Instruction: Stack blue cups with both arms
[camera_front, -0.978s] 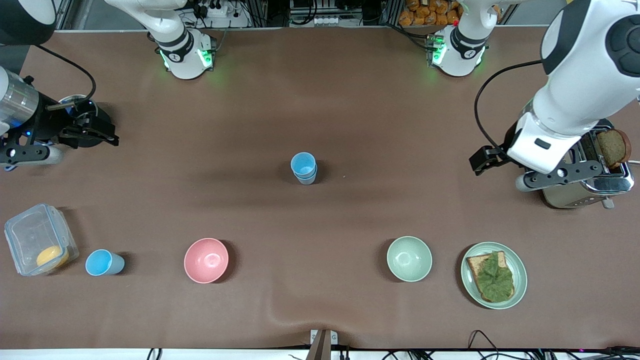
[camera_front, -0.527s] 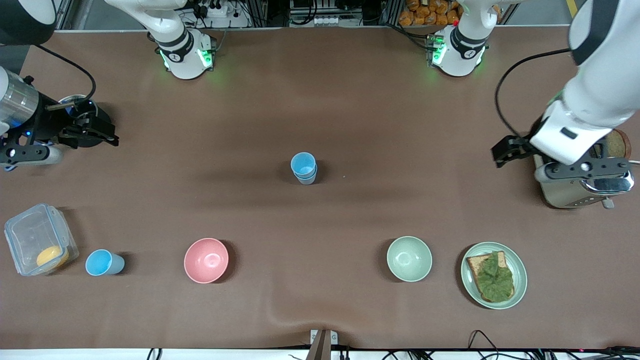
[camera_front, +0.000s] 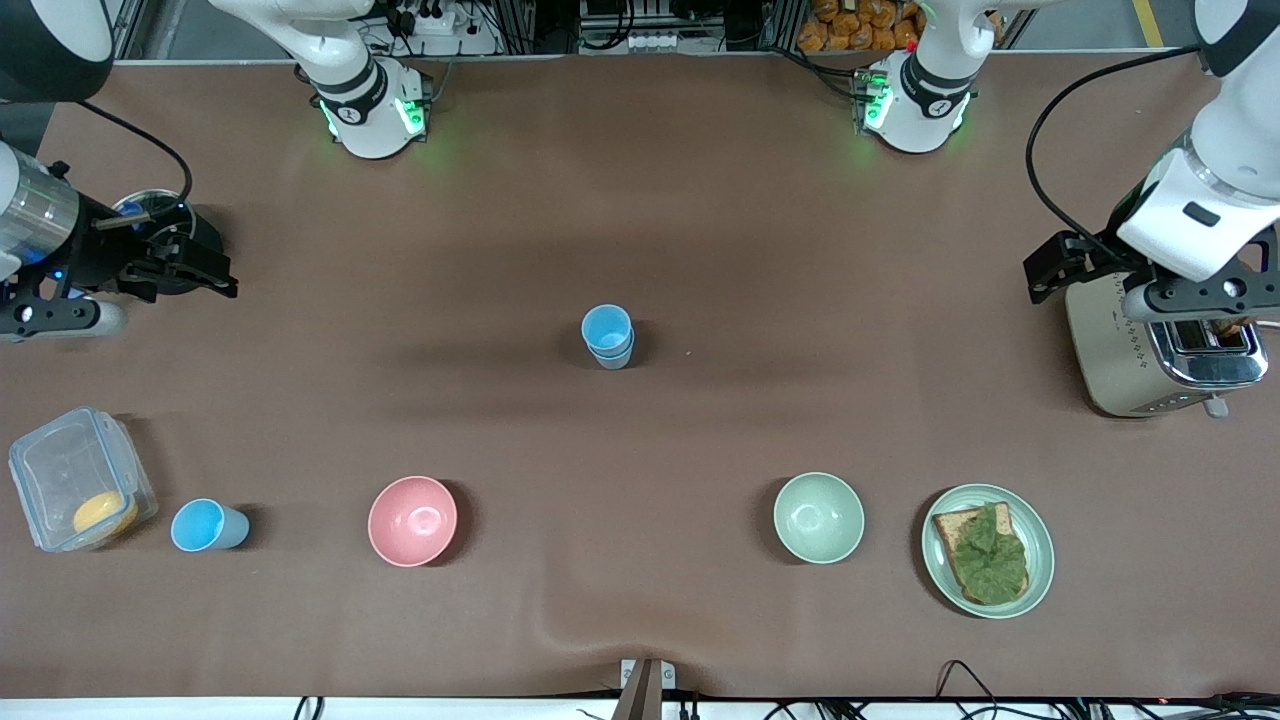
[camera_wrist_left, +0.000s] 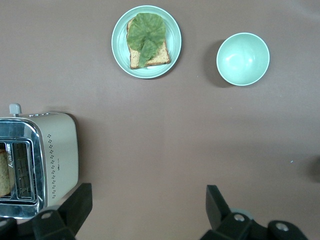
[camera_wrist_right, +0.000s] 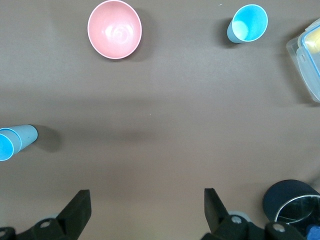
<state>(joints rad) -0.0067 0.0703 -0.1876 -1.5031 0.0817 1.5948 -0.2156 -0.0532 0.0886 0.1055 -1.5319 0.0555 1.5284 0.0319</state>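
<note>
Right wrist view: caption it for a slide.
Open right gripper over bare table, with stacked blue cups, a lone blue cup and pink bowl.

You see the stacked blue cups cut by the right wrist view's edge; only part of the rim shows. The clear container beside the single blue cup is also cropped. The toaster runs off the left wrist view, its slice of bread half shown. In the front view the left gripper overlaps the toaster's top.
</note>
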